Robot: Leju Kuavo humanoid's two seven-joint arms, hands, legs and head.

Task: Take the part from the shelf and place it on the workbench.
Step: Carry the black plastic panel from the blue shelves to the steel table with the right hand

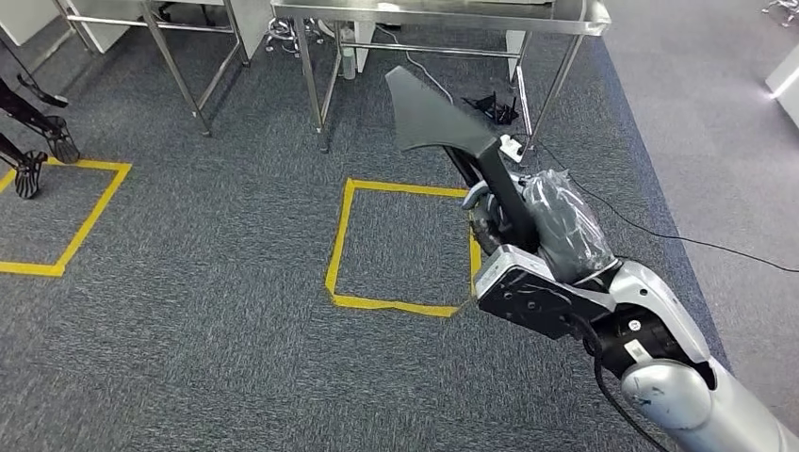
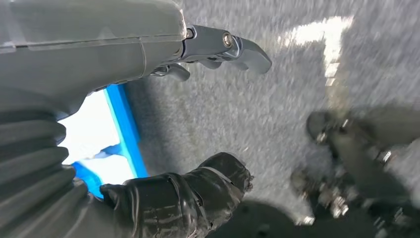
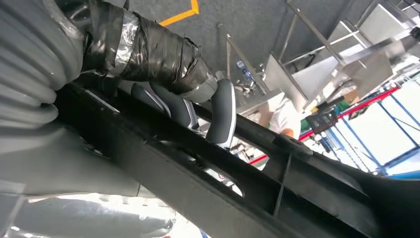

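1. Grey carpet covers the floor, and a square of yellow tape is marked on it near the middle of the head view.
2. A second yellow tape square lies at 9 o'clock, partly cut by the edge of the picture.
3. At 12 o'clock stands a steel workbench with thin metal legs; another metal frame stands at 11 o'clock.
4. A black cable runs over the carpet at 3 o'clock.
5. The right hand comes in from 5 o'clock and grips the part, a long black plastic piece with a wide flat end.
6. The part points up toward 12 o'clock, its wide end over the carpet just in front of the workbench legs.
7. In the right wrist view the fingers wrap over the black bar of the part.
8. The left hand hangs above the carpet, its fingers apart and holding nothing.
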